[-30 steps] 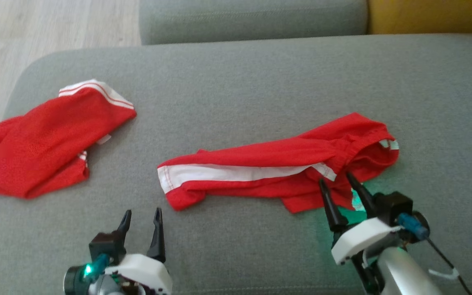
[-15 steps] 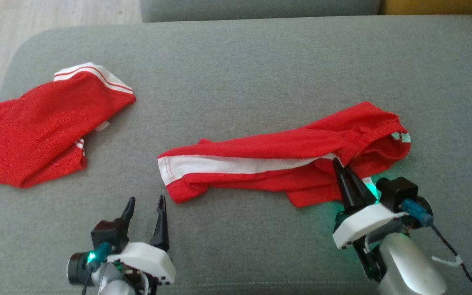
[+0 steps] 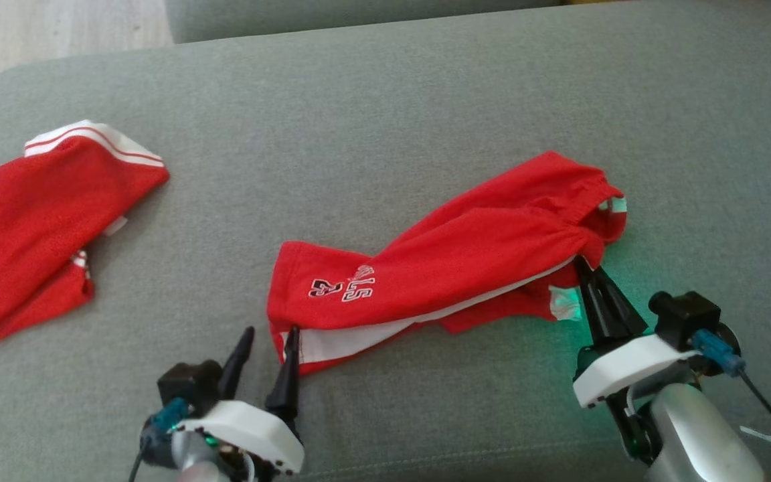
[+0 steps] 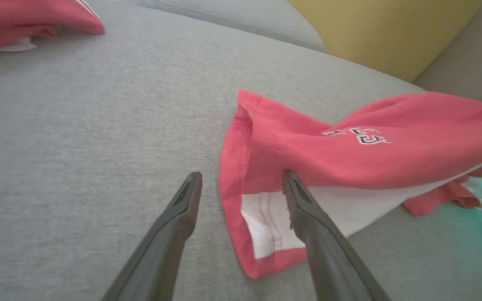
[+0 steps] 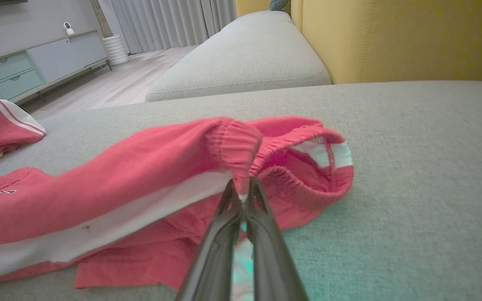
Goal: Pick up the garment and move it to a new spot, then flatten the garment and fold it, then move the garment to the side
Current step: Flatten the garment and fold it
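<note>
The garment [image 3: 452, 261] is a pair of red shorts with a white side stripe and a white print, lying stretched across the grey sofa seat [image 3: 385, 120]. My right gripper [image 3: 584, 268] is shut on the elastic waistband at its right end, and the right wrist view shows the gathered waistband [image 5: 237, 146] pinched between the right gripper [image 5: 243, 190] tips. My left gripper [image 3: 270, 333] stands open at the leg hem on the left end. In the left wrist view, one finger [image 4: 303, 209] of the left gripper [image 4: 241, 175] lies over the garment [image 4: 329, 159] and the other rests on bare cushion.
A second red garment [image 3: 31, 221] with white trim lies crumpled at the seat's left edge. Wooden floor [image 3: 57, 27] lies beyond the rounded far-left corner. Another grey seat [image 5: 241, 58] and a yellow cushion [image 5: 391, 37] stand behind.
My right gripper has shut on the waistband. The shorts have rolled over, showing the print. The left gripper has reached the hem. The head camera has shifted.
</note>
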Motion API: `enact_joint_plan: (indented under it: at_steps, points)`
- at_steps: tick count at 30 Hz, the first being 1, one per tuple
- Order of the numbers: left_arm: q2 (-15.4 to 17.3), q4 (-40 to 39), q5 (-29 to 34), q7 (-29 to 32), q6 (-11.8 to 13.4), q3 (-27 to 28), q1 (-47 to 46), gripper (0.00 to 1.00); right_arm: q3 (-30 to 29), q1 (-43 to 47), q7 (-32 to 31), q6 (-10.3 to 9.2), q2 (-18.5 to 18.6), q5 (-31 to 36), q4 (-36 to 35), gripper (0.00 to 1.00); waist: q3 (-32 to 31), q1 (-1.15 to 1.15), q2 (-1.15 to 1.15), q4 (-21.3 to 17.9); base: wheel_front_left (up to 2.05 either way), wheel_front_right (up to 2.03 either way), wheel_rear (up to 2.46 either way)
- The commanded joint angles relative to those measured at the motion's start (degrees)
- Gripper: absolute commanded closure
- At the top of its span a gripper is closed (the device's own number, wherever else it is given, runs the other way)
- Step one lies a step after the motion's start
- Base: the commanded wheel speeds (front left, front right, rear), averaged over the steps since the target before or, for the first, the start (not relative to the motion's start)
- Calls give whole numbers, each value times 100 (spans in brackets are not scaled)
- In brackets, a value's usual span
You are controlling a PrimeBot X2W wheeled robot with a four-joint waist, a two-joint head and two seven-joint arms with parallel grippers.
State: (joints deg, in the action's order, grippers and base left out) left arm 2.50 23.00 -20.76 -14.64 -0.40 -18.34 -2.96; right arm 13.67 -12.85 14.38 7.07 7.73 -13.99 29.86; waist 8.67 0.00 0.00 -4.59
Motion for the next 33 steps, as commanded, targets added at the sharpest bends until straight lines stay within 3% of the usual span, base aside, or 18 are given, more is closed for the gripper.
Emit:
enact_joint_plan:
  at_steps: [1, 9, 33]
  points:
    - [38, -90, -80, -36, -115, 77, -206, 0, 115, -47, 62, 42, 2, -40, -183, 100, 19, 0, 0, -56, 0, 0, 0]
    - [38, -40, -430, -36, -519, -62, -1, 0, 122, -68, 62, 42, -57, -57, -111, 100, -25, 0, 0, -22, 0, 0, 0]
    - [38, 622, -685, -36, -631, -379, -338, 0, 253, -218, 62, 42, -55, -90, -118, 100, 124, 0, 0, -163, 0, 0, 0]
